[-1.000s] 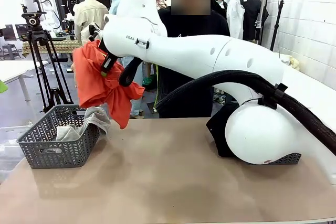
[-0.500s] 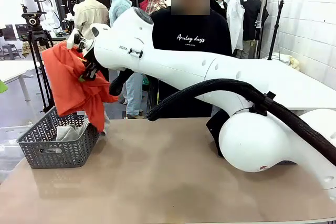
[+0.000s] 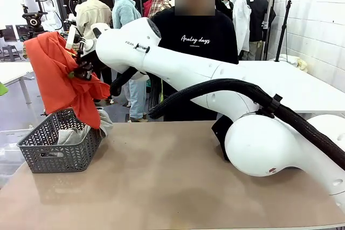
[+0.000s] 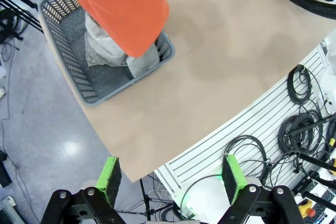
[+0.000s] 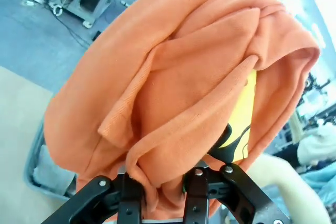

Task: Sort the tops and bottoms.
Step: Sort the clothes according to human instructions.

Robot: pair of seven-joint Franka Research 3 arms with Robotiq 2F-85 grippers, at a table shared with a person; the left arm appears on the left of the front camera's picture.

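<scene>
Counter (image 3: pixel 178 181) carries a grey basket (image 3: pixel 54 152) at the robot's left end, well below the right claw (image 3: pixel 81 70), which the right arm has reached across to from the far side. Orange top (image 3: pixel 62 82) hangs bunched from that claw, pinched at a fold so most of the cloth drapes under and beside the fingers; lowest corner dangles just over the basket's near rim, so my read is it's being carried high to clear the wall before a drop. In the right wrist view the claw (image 5: pixel 160 192) is clamped tight on the orange cloth, with the yellow-and-black print (image 5: pixel 239 124) showing just past the fingers. Light grey top (image 4: pixel 113 51) already lies in the basket, directly under the hanging cloth, so this basket looks like the tops bin. Left claw (image 4: pixel 170 179) hangs high over the counter edge, jaws wide apart, nothing between the green pads (image 4: pixel 109 178), likely parked clear of the drop. Bottoms: can't place them.
</scene>
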